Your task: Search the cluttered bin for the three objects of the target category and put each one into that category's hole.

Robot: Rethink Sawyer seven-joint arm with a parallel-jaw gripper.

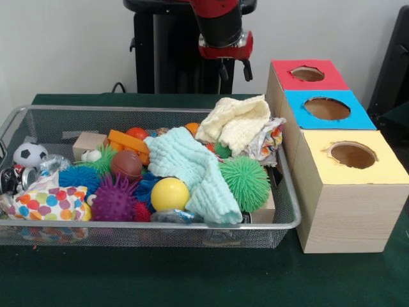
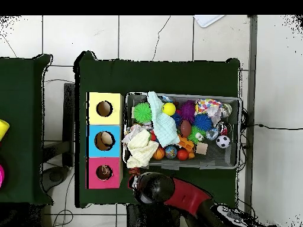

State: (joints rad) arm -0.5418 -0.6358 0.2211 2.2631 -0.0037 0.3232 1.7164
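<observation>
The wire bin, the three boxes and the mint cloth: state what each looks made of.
The bin: silvery metal mesh with a shiny rounded rim. The boxes: pale wood, going by the grain on their sides, with matte painted tops. The mint cloth: soft fabric, likely cotton, judging by its crinkled waffle texture and limp drape.

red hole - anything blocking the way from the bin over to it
Nothing visible covers the red-ringed hole; it lies open on top of its box, beside the far corner of the wire bin. The gripper hangs above the bin's far rim near that box. A cream cloth is heaped at that corner, inside the bin.
</observation>
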